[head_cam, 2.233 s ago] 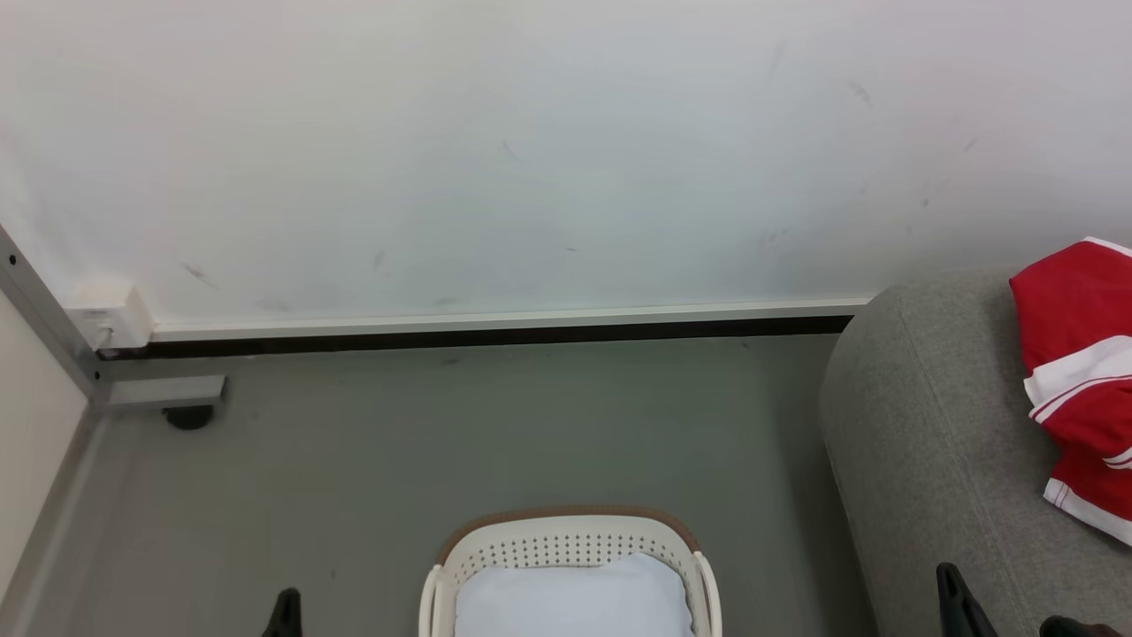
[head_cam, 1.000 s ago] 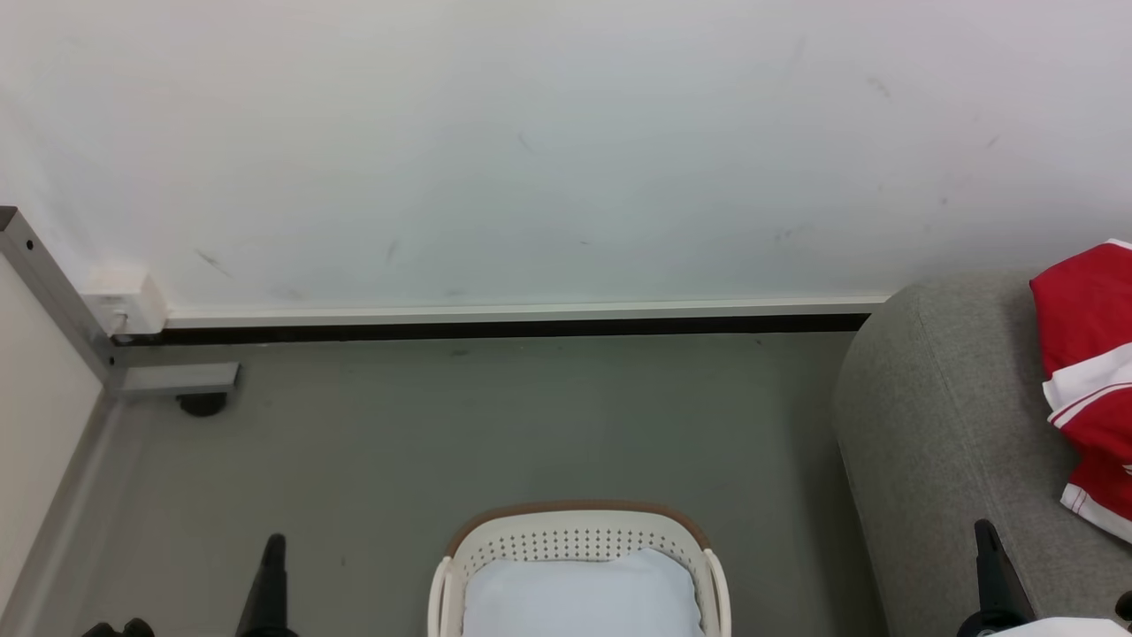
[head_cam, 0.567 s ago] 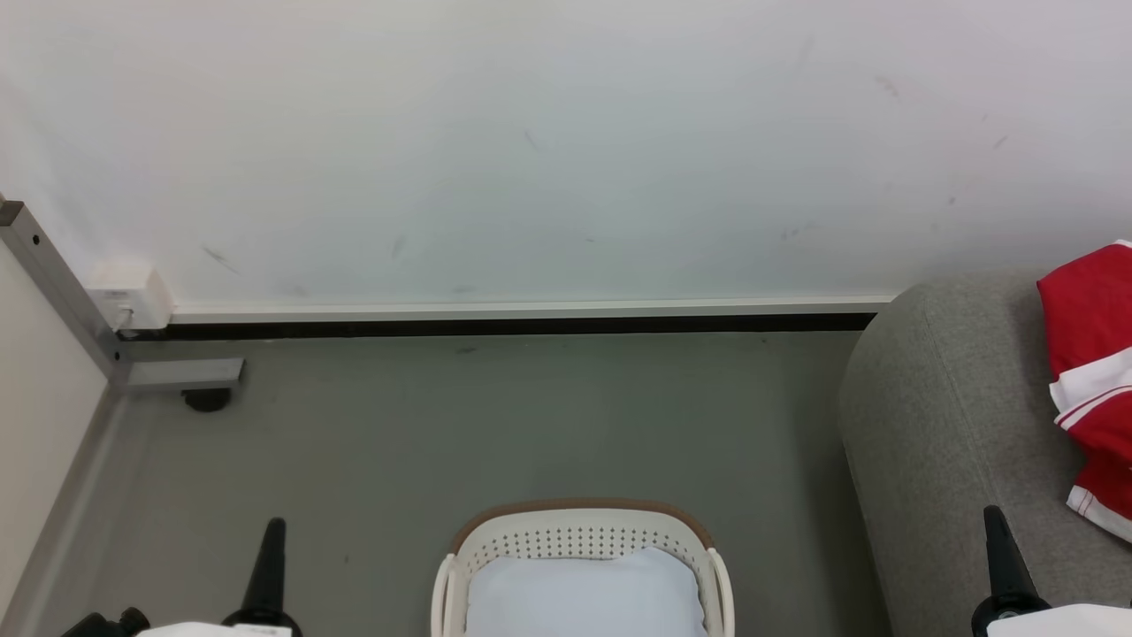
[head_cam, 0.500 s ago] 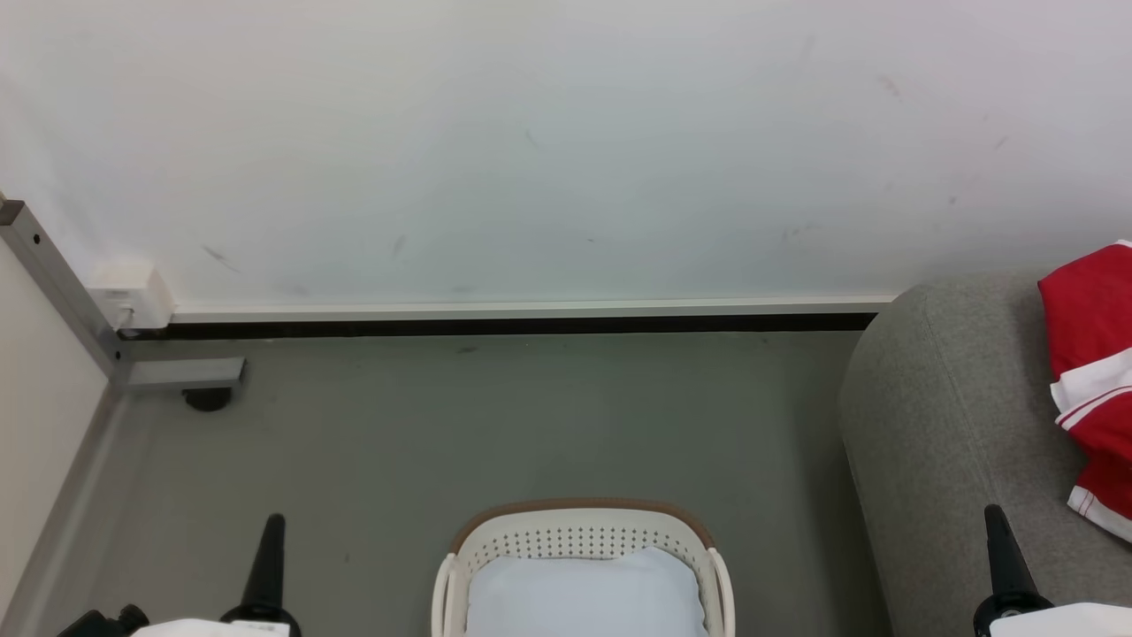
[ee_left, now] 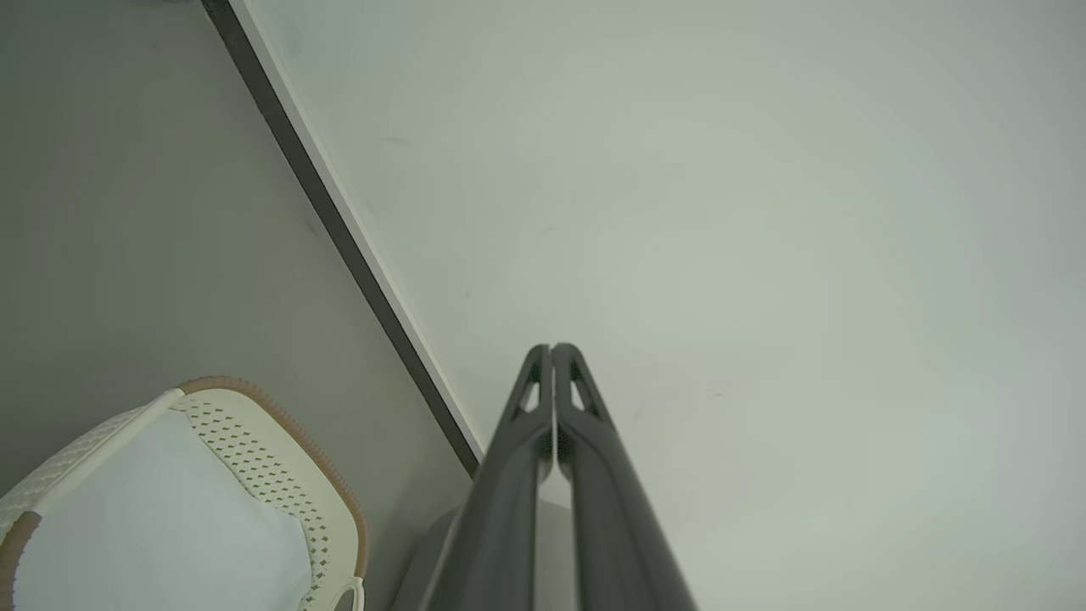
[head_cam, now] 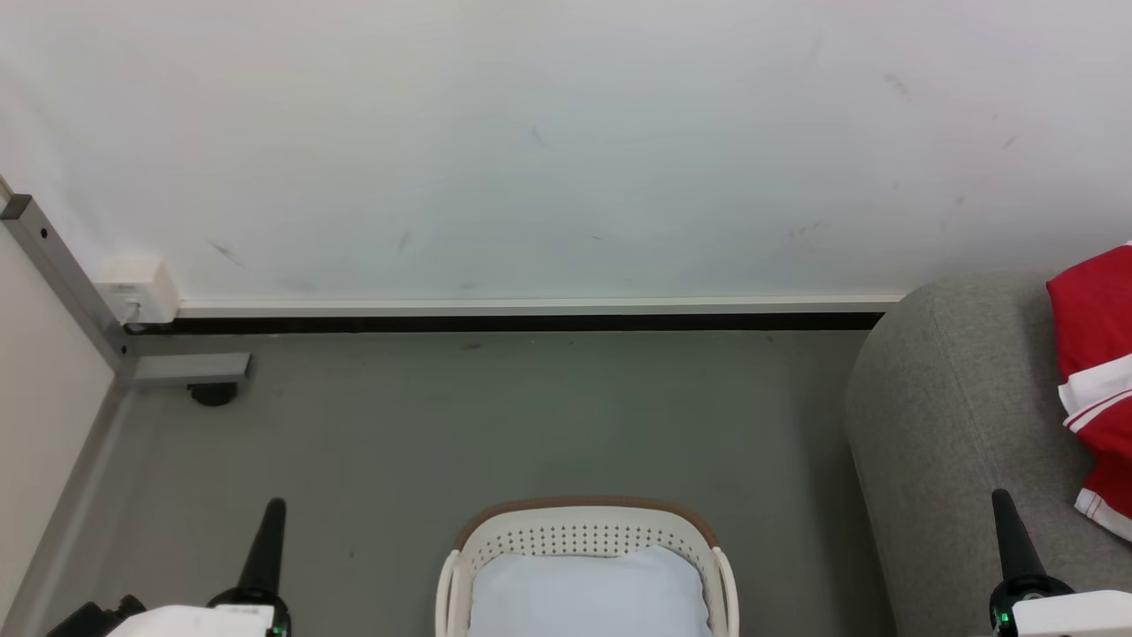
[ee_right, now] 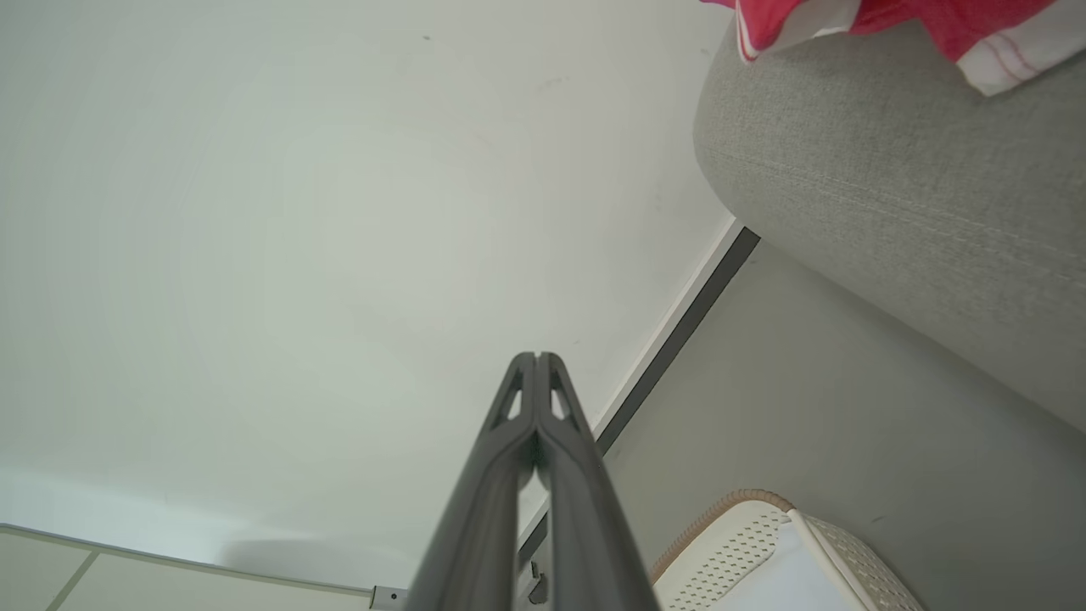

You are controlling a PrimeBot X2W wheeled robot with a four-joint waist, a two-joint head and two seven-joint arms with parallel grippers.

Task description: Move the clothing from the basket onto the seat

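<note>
With the jersey (head_cam: 1092, 372) lying on the seat (head_cam: 946, 442) at 3 o'clock and the basket (head_cam: 584, 504) at 6 o'clock holding just its pad (head_cam: 588, 593), I judge the move done and would just rest the left end effector (head_cam: 275, 506) and right end effector (head_cam: 1000, 497), both pinched closed and empty.

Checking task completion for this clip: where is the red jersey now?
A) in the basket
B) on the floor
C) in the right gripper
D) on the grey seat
D: the red jersey lies on the grey seat, while the basket holds a pale pad.
</note>
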